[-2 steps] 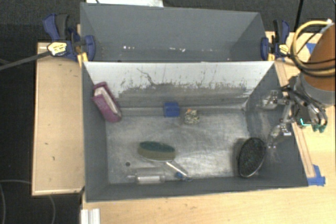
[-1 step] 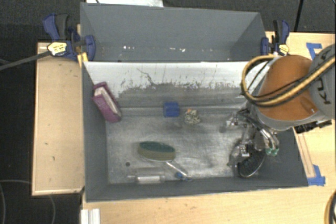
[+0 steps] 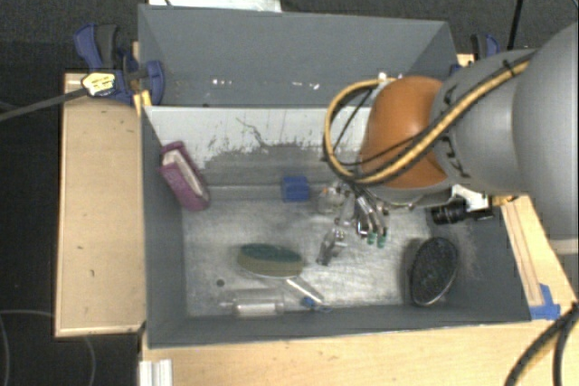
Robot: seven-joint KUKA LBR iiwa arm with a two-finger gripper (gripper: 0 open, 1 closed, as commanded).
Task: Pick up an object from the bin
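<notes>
Our gripper (image 3: 336, 240) hangs low over the middle of the bin (image 3: 167, 285). We cannot tell if it is open or shut, or if it has hold of anything. A flat green oval thing (image 3: 269, 259) lies near it. A small blue block (image 3: 295, 188) sits by the back wall, and a black oval brush (image 3: 431, 269) lies on the other side. We think we are at the reaching step. Next we must line up right over one thing, maybe the green oval, and close on it.
</notes>
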